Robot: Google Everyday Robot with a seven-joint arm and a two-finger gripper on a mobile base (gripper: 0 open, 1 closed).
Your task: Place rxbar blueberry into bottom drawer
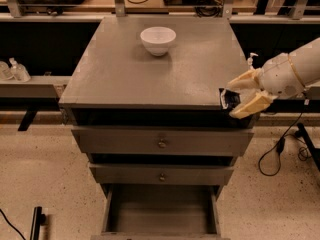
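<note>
Pinching the rxbar blueberry [228,99], long axis roughly upright, the end effector [233,101] hangs at the front-right corner of the cabinet [150,69].

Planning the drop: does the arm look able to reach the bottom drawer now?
Probably yes. The claw is shut on the rxbar blueberry at the front right corner of the cabinet top; the bottom drawer stands pulled out, its floor showing.

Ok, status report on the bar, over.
Tool at front-right corner of cabinet top, shut on rxbar blueberry. Bottom drawer open, bar not yet in. Bowl at the back, not in the way.
</note>
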